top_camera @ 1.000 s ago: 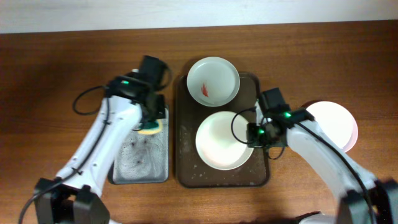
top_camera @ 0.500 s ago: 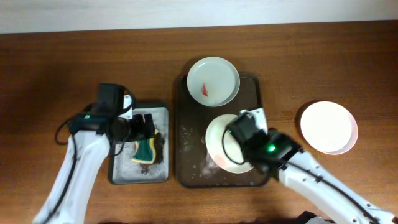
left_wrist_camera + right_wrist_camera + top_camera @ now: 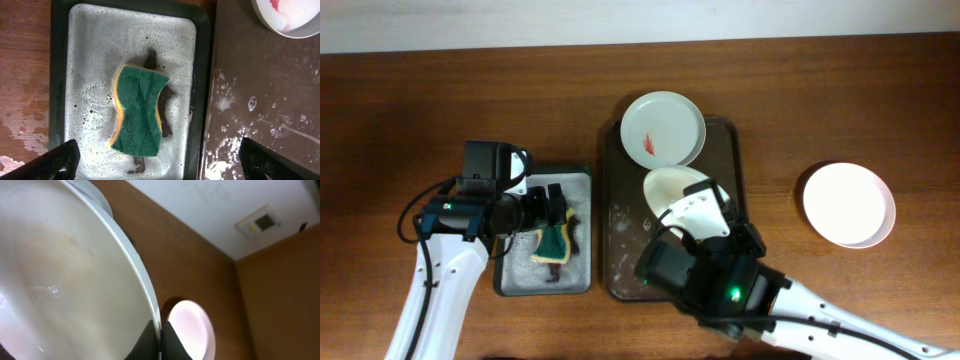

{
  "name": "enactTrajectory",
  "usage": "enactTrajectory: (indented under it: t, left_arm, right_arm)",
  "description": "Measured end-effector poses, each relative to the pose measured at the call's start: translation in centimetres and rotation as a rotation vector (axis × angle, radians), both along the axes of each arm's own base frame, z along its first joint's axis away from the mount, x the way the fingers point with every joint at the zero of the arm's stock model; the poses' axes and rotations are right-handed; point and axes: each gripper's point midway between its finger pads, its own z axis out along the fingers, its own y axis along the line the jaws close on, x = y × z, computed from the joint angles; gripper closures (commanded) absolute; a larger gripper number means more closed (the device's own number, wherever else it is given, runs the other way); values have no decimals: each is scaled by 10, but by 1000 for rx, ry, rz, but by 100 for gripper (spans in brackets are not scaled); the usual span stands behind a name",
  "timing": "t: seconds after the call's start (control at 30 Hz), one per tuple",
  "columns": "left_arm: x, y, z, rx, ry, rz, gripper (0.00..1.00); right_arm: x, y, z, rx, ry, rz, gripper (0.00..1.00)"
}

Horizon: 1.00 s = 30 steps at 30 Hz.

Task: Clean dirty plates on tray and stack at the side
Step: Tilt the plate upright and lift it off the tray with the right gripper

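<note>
As the right arm stands: it comes in from the robot's side of the bench, with its wrist bent up over the near half of the tray.
Right tool: clenched on the held plate, the fingers pinching its rim.
Held plate: tipped steeply on edge above the middle of the tray, with water marks in its hollow.
Left arm: reaches in from the left, its wrist over the grey tray.
Left tool: released, fingers spread wide to either side of the sponge, grasping nothing.
Sponge: green face up, yellow beneath, lying flat in foam in the grey tray.
Smeared plate: flat at the far end of the tray, overlapping its rim, with a red smear left of centre.
Clean plate: on the bench, well to the right of the tray.
Tray floor: suds and water drops.
</note>
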Motion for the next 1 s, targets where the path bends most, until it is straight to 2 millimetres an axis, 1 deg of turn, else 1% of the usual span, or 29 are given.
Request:
enactTrajectory:
  t: [0.1,0.2,0.7,0.77,0.83,0.87,0.93,1.0]
  left_arm:
    - [0,0,0,0,0,0,0]
    - [0,0,0,0,0,0,0]
    - [0,0,0,0,0,0,0]
    - [0,0,0,0,0,0,0]
    - [0,0,0,0,0,0,0]
    - [0,0,0,0,0,0,1]
    - [0,0,0,0,0,0,0]
    - [0,0,0,0,0,0,1]
  right_arm:
    - [-6,7,10,-46,-54,35,96]
    - [-6,6,15,-66,-80,37,96]
    - [-5,4,18,-74,-95,27,96]
    - [-2,6,18,-41,-102,17,96]
    - [0,-1,20,-74,-105,1,96]
    - [2,-2,20,-54,-112,-13,96]
    - [2,-7,19,-85,-91,-12,96]
    - [3,-3,16,-48,-80,-11,96]
